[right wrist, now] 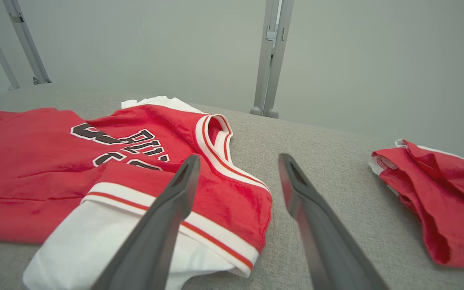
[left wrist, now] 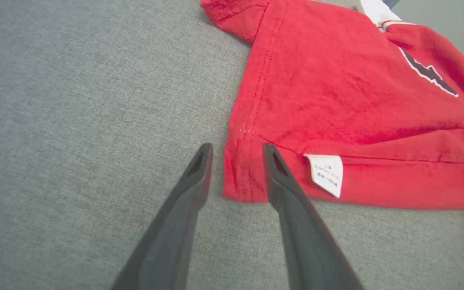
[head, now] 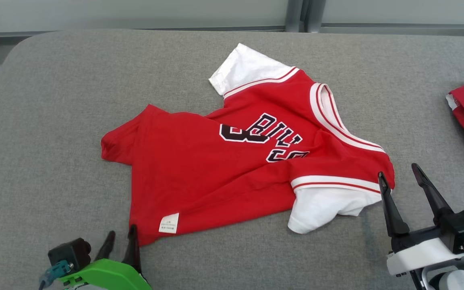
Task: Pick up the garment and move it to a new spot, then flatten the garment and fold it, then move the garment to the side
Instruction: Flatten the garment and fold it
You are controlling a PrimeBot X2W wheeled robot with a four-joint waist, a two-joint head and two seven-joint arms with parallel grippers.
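At seven o'clock on the red jersey (head: pixel 216 177), the left pincer (head: pixel 122 230) straddles the hem (left wrist: pixel 240 177) half-parted, the right pincer (head: pixel 398 170) gapes wide; a shallow close may catch one layer.

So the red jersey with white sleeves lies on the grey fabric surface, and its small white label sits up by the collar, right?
Not the collar. The small white label sits at the hem of the red jersey, near the left gripper, as the left wrist view shows.
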